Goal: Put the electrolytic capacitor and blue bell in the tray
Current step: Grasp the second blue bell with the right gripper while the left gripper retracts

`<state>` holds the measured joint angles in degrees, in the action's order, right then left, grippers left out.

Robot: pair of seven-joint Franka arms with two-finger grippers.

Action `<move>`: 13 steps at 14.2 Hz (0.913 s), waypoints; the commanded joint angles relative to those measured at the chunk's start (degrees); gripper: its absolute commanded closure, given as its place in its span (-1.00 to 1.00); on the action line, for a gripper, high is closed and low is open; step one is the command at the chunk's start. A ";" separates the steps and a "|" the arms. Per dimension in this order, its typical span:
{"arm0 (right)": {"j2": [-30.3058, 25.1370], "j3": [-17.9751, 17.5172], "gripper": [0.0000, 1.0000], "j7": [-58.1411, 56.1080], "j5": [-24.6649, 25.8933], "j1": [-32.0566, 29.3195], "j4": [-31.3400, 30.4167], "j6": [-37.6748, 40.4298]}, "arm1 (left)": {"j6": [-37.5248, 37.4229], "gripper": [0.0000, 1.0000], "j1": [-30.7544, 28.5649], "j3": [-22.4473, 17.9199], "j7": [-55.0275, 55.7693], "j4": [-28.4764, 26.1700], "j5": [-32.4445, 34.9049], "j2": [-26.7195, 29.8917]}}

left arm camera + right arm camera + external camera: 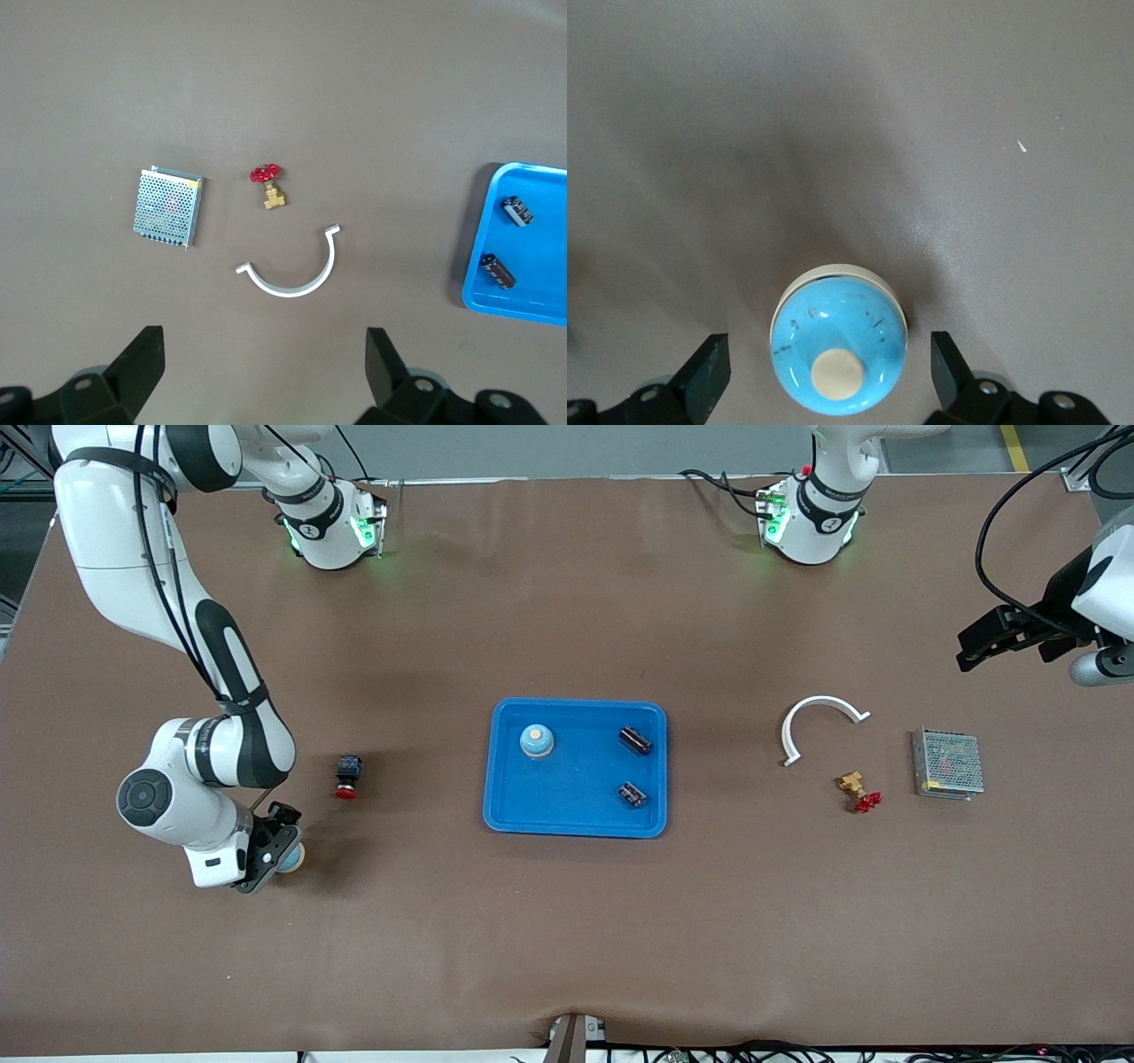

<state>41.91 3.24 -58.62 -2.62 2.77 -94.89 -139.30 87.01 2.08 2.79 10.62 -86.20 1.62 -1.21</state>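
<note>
- Brown paper covers the table (567, 939) from end to end, and the blue tray (576, 815) sits at its middle.
- One blue bell (537, 740) and two capacitors (635, 740) (632, 794) already lie in the tray.
- A second blue bell (839, 350) stands on the table toward the right arm's end, well apart from the tray.
- My right gripper (830, 376) is down at that bell with its fingers spread, one on either side; I cannot tell whether they touch it.
- From the front, my right wrist hides most of that bell; only an edge shows.
- A small red-and-black push button (347, 776) stands between that bell and the tray, farther from the front camera than the bell.
- My left gripper (264, 367) waits in the air at the left arm's end, released and holding nothing.
- Below it lie a white curved clip (294, 270), a brass valve with a red handle (269, 186) and a perforated metal box (169, 206).
- From my left wrist the tray is cut off at the edge; only the two capacitors show.
</note>
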 commanded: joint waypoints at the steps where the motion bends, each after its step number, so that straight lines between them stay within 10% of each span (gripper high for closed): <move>1: 0.54 -1.04 -1.00 -2.11 -1.07 -1.27 -0.03 -1.50 | -0.70 -1.00 0.74 -1.55 -1.13 -1.25 -0.92 2.44; 13: 0.98 -1.13 -1.00 -2.38 -3.44 -1.45 -0.12 -1.77 | -2.55 -1.00 0.03 -1.47 -1.13 -0.28 -0.92 3.23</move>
<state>42.58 3.21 -59.31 -4.92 2.52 -95.14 -140.52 84.97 2.05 1.88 10.50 -86.20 1.62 1.34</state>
